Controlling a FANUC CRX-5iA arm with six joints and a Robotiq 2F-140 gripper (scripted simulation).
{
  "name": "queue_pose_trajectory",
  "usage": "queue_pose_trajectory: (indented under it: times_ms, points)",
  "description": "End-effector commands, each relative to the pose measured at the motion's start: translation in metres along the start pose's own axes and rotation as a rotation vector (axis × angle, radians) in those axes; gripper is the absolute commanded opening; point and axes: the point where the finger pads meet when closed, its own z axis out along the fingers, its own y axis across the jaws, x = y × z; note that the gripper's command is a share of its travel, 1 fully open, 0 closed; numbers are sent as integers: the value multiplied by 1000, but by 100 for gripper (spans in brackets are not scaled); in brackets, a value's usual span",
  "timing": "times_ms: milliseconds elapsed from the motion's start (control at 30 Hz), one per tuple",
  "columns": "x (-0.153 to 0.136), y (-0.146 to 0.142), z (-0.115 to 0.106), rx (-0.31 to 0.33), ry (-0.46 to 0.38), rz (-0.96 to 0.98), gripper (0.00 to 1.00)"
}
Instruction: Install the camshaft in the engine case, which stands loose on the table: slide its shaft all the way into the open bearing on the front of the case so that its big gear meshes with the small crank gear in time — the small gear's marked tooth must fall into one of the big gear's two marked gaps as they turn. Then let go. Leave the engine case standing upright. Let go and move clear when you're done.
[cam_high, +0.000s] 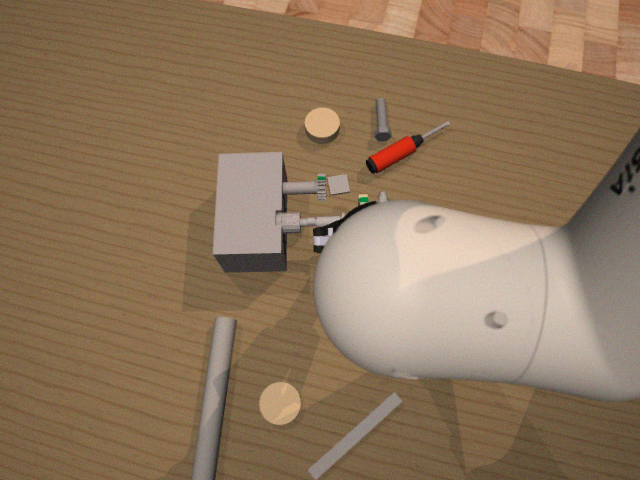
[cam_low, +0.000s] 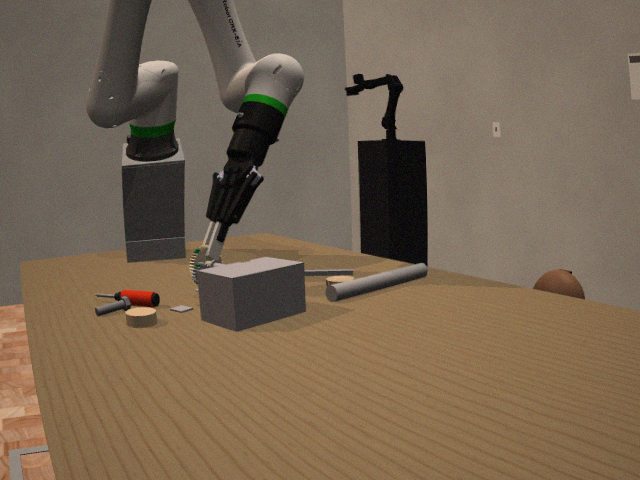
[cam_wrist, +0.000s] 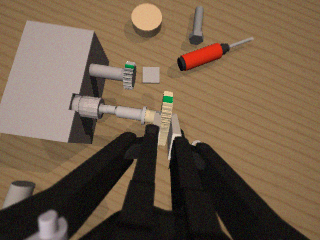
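Your gripper (cam_wrist: 163, 131) is clamped on the camshaft's big gear (cam_wrist: 166, 118), one finger on each face of it, and it holds the camshaft (cam_wrist: 131, 112) level above the table (cam_low: 361, 372). In the wrist view the shaft points left toward the engine case (cam_wrist: 45, 80), and its tip is at the mouth of the open bearing (cam_wrist: 86, 106) on the case's front; you cannot tell from here how far in it has gone. The big gear is well out from the case, with a green mark at its upper edge. The small crank gear (cam_wrist: 129, 75) sits on its own stub just above the camshaft, nearer the case than the big gear, also with a green mark on top; the two gears do not touch. The case stands upright.

Around it lie a small grey square plate (cam_wrist: 151, 74) just right of the crank gear, a red-handled screwdriver (cam_wrist: 204, 55), a grey bolt (cam_wrist: 198, 24) and a wooden disc (cam_wrist: 146, 18) farther off.
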Motion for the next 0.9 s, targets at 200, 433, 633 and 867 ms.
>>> queue_pose_trajectory:
  times_ms: [200, 433, 633, 867]
  points:
    - [0, -5, 0, 1, 0, 0, 14]
    - [0, -7, 0, 1, 0, 0, 14]
    - [0, -8, 0, 1, 0, 0, 14]
    - [0, -8, 0, 1, 0, 0, 14]
